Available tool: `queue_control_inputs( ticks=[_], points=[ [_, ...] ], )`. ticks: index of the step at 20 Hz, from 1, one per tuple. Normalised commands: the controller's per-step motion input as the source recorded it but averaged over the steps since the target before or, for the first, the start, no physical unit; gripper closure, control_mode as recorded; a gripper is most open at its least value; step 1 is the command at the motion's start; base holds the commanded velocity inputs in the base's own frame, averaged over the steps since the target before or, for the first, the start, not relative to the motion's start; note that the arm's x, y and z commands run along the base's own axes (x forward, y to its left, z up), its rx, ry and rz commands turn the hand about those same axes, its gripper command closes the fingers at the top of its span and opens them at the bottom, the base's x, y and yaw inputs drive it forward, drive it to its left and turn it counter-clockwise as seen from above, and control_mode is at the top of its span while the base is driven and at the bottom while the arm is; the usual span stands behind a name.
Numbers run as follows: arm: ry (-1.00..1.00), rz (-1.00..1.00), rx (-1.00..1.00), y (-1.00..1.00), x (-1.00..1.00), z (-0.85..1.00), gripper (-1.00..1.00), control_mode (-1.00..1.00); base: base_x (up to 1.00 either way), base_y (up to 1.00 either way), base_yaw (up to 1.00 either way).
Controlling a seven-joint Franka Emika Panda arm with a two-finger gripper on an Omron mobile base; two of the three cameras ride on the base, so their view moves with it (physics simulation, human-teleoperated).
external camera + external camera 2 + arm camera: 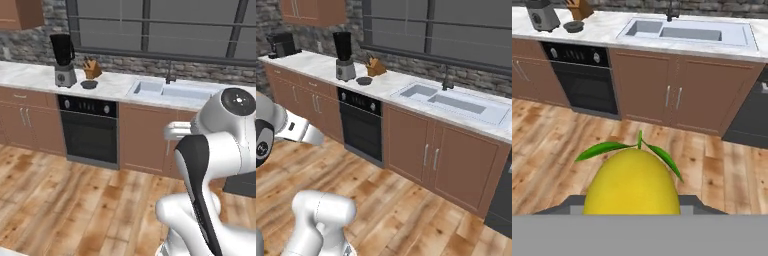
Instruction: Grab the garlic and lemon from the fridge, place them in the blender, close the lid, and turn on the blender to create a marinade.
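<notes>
2 long stretches take up most of the scene: a pale marble countertop (pixel 321 67) running beneath a wide dark-framed window (pixel 456 30), and a warm plank wood floor (pixel 60 200) in front of it. Under the counter sit reddish-brown cabinet doors (pixel 426 152) with slim grey handles. A black built-in oven (pixel 87 131) with a row of front knobs is set into the cabinets below the left part of the counter. To its right, a pale grey double-basin sink (pixel 456 102) with a dark tap behind it is sunk into the marble. The robot's white arm (pixel 220 150) rises in the foreground, well apart from the counter.

On the counter above the oven stands the blender (pixel 63 60), a tall dark translucent jar on a grey-silver base with a round front knob. Just beside it to the right is a wooden knife block (pixel 92 68), and in front of that lies the flat dark grey round lid (pixel 89 84), resting on the marble near the blender's base but apart from it.

In the hand view, the bright yellow lemon (pixel 632 187) with 2 green leaves at its top sits between the finger tips of the gripper (pixel 632 207), whose jaws are closed partway around the fruit and hold it above the floor.
</notes>
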Motion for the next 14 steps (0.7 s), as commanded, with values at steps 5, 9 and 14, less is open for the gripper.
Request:
queue_control_inputs(
  ticks=[5,9,14],
  points=[
    [0.00,0.00,0.00,0.00,0.00,0.00,1.00,1.00,1.00,0.06,-0.16],
    [0.00,0.00,0.00,0.00,0.00,0.00,1.00,1.00,1.00,0.40,-0.19],
    [0.00,0.00,0.00,0.00,0.00,0.00,1.00,1.00,1.00,0.93,-0.22]
  ],
)
